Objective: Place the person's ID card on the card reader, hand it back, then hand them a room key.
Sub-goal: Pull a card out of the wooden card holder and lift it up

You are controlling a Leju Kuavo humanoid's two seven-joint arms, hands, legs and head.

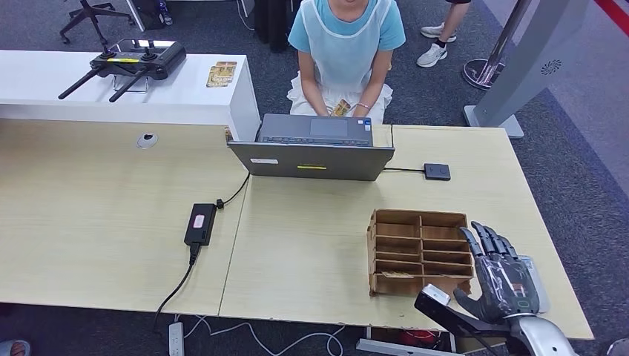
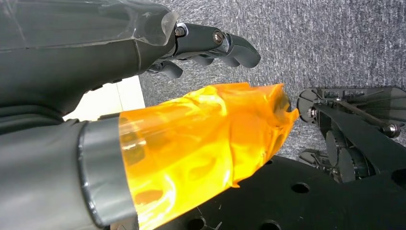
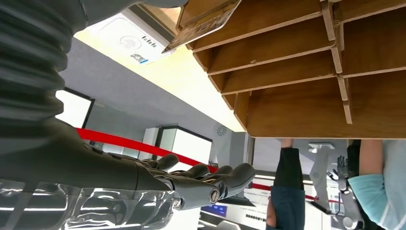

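Observation:
Across the desk sits a person [image 1: 345, 44], holding a small card [image 1: 341, 107] in both hands just behind the laptop. My right hand [image 1: 498, 276] hovers flat over the desk's near right corner, fingers spread and holding nothing. It lies right of the wooden slotted organizer [image 1: 419, 252] and partly covers the white card reader [image 1: 540, 285]. The right wrist view shows the hand [image 3: 143, 177], the card reader [image 3: 129, 40] and a key card [image 3: 201, 26] sticking out of an organizer slot [image 3: 297, 62]. My left hand [image 2: 158, 57] hangs over grey carpet, holding nothing, its thumb [image 2: 201, 143] wrapped in orange film.
A grey laptop [image 1: 311, 148] stands at the desk's far middle, cabled to a small black box [image 1: 437, 171]. A black power brick [image 1: 200, 224] and its cable lie left of centre. A white counter [image 1: 111, 89] at the back left carries a black controller [image 1: 133, 63].

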